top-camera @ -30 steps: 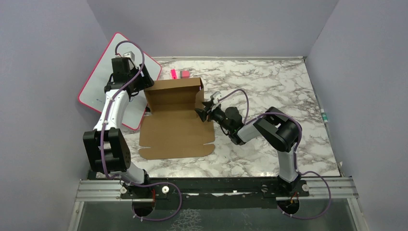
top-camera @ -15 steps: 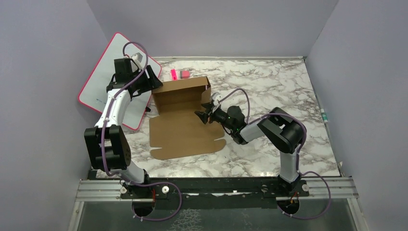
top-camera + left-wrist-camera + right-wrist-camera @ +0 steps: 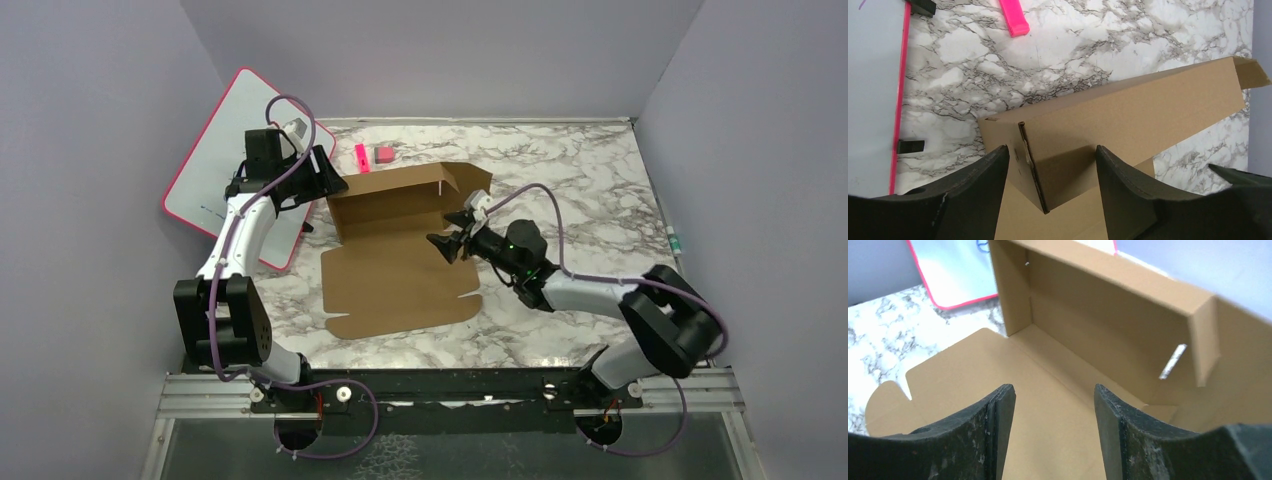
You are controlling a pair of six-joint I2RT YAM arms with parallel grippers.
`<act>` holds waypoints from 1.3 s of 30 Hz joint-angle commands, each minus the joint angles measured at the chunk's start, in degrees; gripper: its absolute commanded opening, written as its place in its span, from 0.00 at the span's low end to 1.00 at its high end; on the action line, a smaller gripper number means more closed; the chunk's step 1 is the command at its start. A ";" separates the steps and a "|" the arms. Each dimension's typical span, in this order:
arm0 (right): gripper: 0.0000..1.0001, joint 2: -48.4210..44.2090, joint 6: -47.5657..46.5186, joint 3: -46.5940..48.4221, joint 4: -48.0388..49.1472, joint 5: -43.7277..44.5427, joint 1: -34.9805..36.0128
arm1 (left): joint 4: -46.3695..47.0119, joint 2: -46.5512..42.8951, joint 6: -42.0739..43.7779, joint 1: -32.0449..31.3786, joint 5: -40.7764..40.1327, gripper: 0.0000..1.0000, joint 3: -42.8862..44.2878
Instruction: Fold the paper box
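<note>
The paper box (image 3: 400, 270) is brown cardboard in the middle of the table, with its floor panel flat, its back wall and left side wall raised, and a flap sticking out at the back right. My left gripper (image 3: 328, 186) is open at the box's back left corner. In the left wrist view, that gripper (image 3: 1053, 155) has its jaws astride the corner edge of the box (image 3: 1128, 115). My right gripper (image 3: 447, 243) is open and empty over the right side. In the right wrist view, it (image 3: 1054, 392) hovers above the box's floor (image 3: 1108, 325).
A pink-framed whiteboard (image 3: 215, 170) leans at the back left, just behind my left arm; it also shows in the left wrist view (image 3: 870, 75). A pink marker (image 3: 359, 154) and a pink eraser (image 3: 384, 154) lie behind the box. Walls close in on three sides.
The box has slid to the right and turned a little. Both grippers moved right with it, and the right arm has swung out to the right. The back right flap now sticks outward.
</note>
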 commanded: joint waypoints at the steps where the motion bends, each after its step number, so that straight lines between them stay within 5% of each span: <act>1: 0.64 -9.70 -2.20 3.26 -19.58 -1.90 -5.23 | -1.20 0.10 1.42 0.01 -2.58 0.65 0.50; 8: 0.65 -12.72 0.49 11.18 -31.76 -12.84 -19.49 | -0.85 0.59 1.61 0.00 -2.02 0.65 -0.29; 23: 0.63 0.92 5.09 19.56 -23.72 -29.27 -37.50 | 0.28 1.14 1.83 0.06 -0.51 0.65 -1.70; 39: 0.64 21.25 -1.33 32.67 -28.33 -42.48 -34.92 | 1.07 1.58 1.58 0.05 2.22 0.65 -2.66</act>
